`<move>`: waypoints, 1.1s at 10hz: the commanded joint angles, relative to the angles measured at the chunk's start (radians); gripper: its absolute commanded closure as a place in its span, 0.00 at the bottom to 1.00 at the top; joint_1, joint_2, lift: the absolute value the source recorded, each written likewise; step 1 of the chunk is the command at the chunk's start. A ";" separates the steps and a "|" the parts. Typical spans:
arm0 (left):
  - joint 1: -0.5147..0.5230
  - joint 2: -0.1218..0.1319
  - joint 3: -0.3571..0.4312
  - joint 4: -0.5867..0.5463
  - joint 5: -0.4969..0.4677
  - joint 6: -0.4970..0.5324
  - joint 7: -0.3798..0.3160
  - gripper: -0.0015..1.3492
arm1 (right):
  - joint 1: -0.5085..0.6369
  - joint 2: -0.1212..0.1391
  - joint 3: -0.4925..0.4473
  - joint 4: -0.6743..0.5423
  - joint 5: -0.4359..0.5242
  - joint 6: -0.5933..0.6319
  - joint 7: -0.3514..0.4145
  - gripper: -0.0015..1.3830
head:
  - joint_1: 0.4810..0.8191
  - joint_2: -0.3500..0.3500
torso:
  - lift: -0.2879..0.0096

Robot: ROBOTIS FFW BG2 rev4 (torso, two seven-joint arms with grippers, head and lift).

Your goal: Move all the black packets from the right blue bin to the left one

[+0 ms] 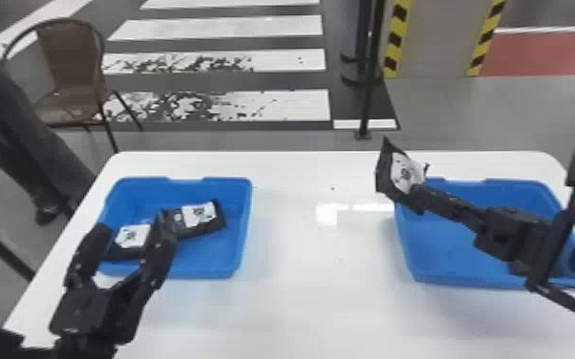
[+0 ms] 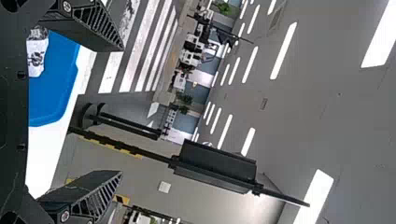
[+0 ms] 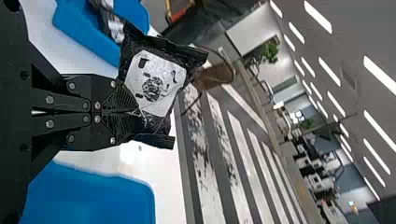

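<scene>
Held packet: one black packet [image 1: 402,175] is gripped at one edge by the right gripper [image 1: 419,192]; its film is glossy and creased, its corners flare, and its white label bears dark print. It is held tilted beyond the jaw tips, above the table, at the inner far corner of the right bin.
Right jaws: drawn together, with the packet's edge pinched between them.
Left jaws: on the left gripper [image 1: 131,223], spread well apart, with nothing grasped; in the head view they are seen across the near left part of the left bin.
Right bin: the blue right bin [image 1: 511,185] is placed below and beside the right jaws; its bare blue floor is seen in part.
Left bin: the blue left bin [image 1: 247,215] is set well apart from the right jaws, on the white table [image 1: 301,300]. In it lie a nearer packet [image 1: 131,237], framed by the left jaws in the head view, and a farther packet [image 1: 199,216], past their right finger; both are white-labelled.
Hidden: the nearer packet's sides and the farther one's left end are covered by the left jaws; the right bin's outer part is blocked by the right arm, and its contents there cannot be told.
Cut off: both bins, in the right wrist view.
</scene>
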 commanded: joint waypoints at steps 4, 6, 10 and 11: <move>-0.038 0.032 -0.117 -0.005 0.140 0.000 -0.025 0.07 | -0.056 -0.024 0.200 0.005 -0.120 -0.021 0.012 0.85 | 0.63 0.82 | 0.50; -0.060 0.061 -0.195 -0.039 0.200 0.000 -0.035 0.07 | -0.091 -0.030 0.248 0.030 -0.142 -0.023 0.017 0.85 | 0.63 0.81 | 0.50; -0.097 0.089 -0.268 -0.042 0.204 0.032 -0.035 0.07 | -0.150 -0.034 0.373 0.086 -0.190 -0.028 0.018 0.85 | 0.63 0.82 | 0.50; -0.097 0.092 -0.272 -0.042 0.202 0.042 -0.035 0.07 | -0.155 -0.036 0.389 0.091 -0.196 -0.031 0.018 0.85 | 0.63 0.82 | 0.50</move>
